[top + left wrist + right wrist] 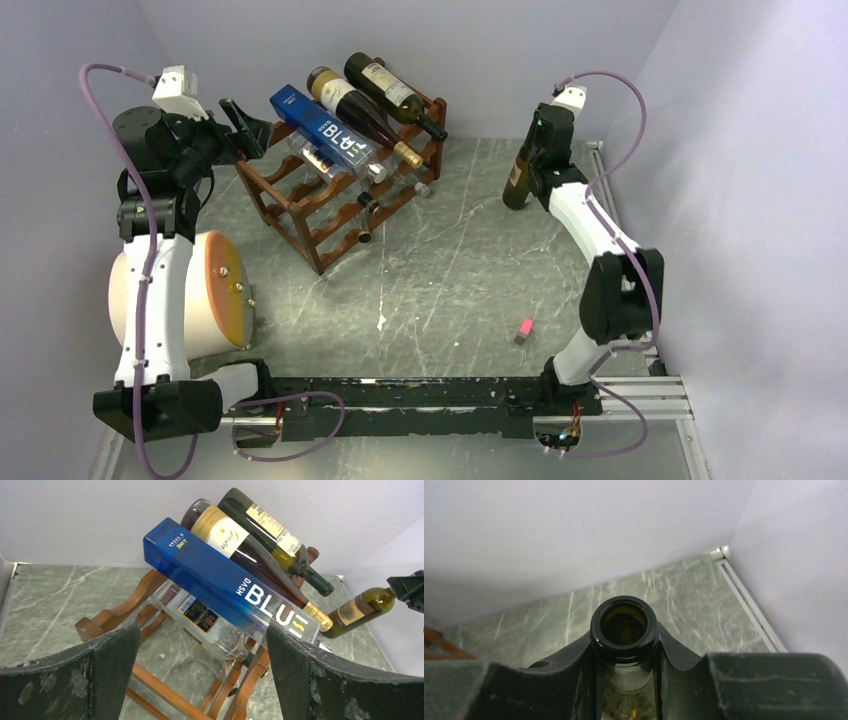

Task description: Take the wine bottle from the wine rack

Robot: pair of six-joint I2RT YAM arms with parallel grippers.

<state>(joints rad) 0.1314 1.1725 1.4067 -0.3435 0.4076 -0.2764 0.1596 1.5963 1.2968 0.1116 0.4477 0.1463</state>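
The wine rack [300, 205] [112, 617] is reddish-brown wood and stands at the back left of the table. It holds a blue box-shaped bottle [325, 130] [225, 587], two dark wine bottles [352, 106] [393, 90] and a clear bottle [210, 625]. Well to the right of the rack a dark green wine bottle [517, 182] [362, 609] [624, 627] is roughly upright, its open mouth up. My right gripper [542, 148] [625, 652] is shut on its neck. My left gripper [245, 125] [202, 645] is open just left of the rack, holding nothing.
A round cream and orange drum [215, 290] lies at the left beside the left arm. A small pink block [523, 331] lies on the marble table [450, 270] in front of the right arm. Walls close in the back and both sides, and a metal rail [603, 165] runs along the right edge.
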